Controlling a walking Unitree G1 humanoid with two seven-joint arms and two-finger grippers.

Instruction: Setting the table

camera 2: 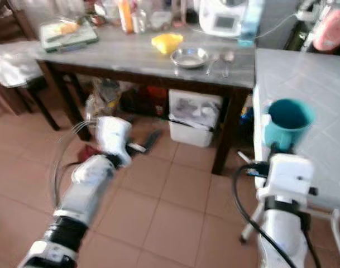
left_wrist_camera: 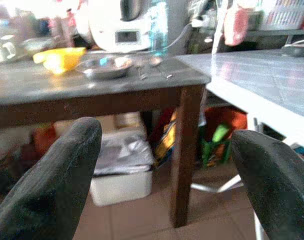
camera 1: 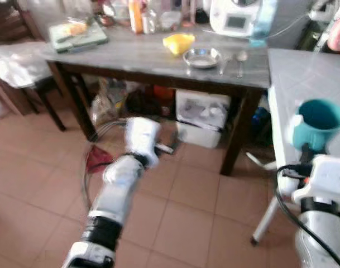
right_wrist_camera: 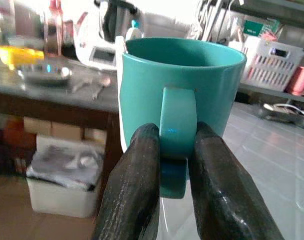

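A teal mug hangs at the near edge of the white tiled table. My right gripper is shut on the mug's handle, one black finger on each side. On the grey table stand a metal bowl, a spoon and fork beside it, and a yellow object behind. My left gripper is open with nothing between its fingers; it is held above table height in front of the grey table.
A white bin and bags sit under the grey table. A white appliance, bottles and a green tray crowd its back and left. A dark chair stands at far left. Terracotta floor tiles lie in front.
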